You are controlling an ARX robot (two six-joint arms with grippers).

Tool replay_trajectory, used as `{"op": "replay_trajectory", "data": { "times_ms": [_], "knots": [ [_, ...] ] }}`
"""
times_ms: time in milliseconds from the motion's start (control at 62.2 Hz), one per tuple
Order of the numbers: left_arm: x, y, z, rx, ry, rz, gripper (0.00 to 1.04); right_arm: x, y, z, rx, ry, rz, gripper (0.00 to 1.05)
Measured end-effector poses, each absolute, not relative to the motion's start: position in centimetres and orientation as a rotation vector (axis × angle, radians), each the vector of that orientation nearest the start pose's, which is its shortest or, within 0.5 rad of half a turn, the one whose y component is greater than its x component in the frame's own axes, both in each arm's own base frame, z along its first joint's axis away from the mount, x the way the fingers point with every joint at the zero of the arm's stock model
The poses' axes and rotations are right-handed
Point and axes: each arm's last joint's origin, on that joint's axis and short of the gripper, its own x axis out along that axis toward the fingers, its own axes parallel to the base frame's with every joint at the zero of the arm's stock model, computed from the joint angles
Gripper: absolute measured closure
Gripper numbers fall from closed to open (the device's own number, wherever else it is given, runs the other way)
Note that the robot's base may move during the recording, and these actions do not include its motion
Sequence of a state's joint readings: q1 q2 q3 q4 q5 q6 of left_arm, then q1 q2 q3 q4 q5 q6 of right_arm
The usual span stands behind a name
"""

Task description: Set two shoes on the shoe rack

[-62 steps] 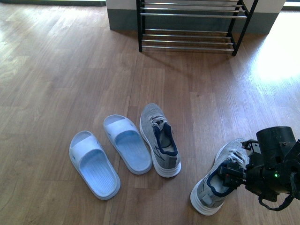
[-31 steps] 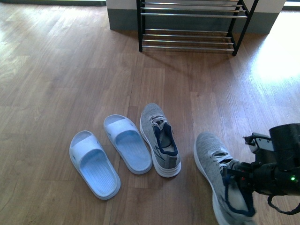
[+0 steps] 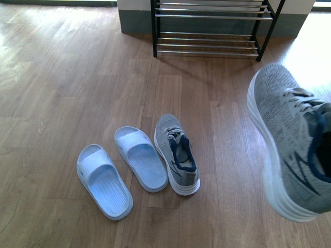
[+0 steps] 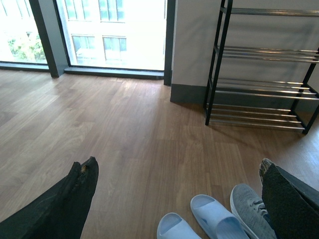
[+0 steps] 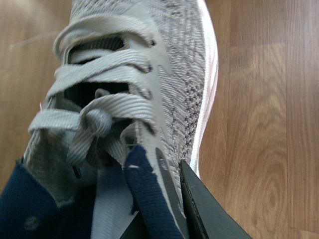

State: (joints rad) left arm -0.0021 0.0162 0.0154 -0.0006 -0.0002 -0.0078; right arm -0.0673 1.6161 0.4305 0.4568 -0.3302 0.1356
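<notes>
**While one sneaker hangs in the air, its mate sits on the floor**

Where the brown wood-plank floor (image 3: 67, 77) meets the wall at its far edge stands the open shoe rack with a black metal frame and shiny chrome bars (image 3: 207, 16). No shoe shows on the tiers in view.

One grey knit sneaker with a thick white sole and navy lining (image 3: 289, 139) fills the right side of the front view. This raised sneaker is off the floor, toe pointing towards the rack. The right fingers (image 5: 204, 209) are clamped on it at the collar: one black finger presses against its outer side just behind the laces, while the other is hidden.

The second grey knit sneaker (image 3: 176, 155) lies upright near the middle of the floor, toe towards the rack. Just beside it, on its left, are two pale blue slide sandals, the nearer one (image 3: 140, 158) almost touching it and the other (image 3: 103, 182) further left and closer to the robot.

The left fingers (image 4: 75, 194) are spread wide with nothing between them, held level above the floor, back from the sandals.
</notes>
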Motion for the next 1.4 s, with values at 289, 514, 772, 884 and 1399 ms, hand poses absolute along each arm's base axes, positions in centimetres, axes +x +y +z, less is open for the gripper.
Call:
{"op": "replay_trajectory", "data": {
  "times_ms": [289,514,772,884,1399],
  "knots": [
    [9.8,0.0,16.7,-0.008,0.001,-0.002,0.09,16.2,-3.0,16.1,0.289,0.493,0.228,1.03],
    [9.8,0.0,16.7,-0.008,0.001,-0.002,0.09,15.7,-3.0,16.4,0.276,0.458,0.231,1.03],
    [9.8,0.0,16.7,-0.008,0.001,0.0,0.09,15.6,-3.0,16.4,0.277,0.455,0.238,1.03],
    [9.8,0.0,16.7,-0.008,0.001,0.0,0.09,15.6,-3.0,16.4,0.277,0.455,0.237,1.03],
    [9.8,0.0,16.8,-0.008,0.001,-0.002,0.09,15.7,-3.1,16.4,0.274,0.456,0.22,1.03]
  ]
}}
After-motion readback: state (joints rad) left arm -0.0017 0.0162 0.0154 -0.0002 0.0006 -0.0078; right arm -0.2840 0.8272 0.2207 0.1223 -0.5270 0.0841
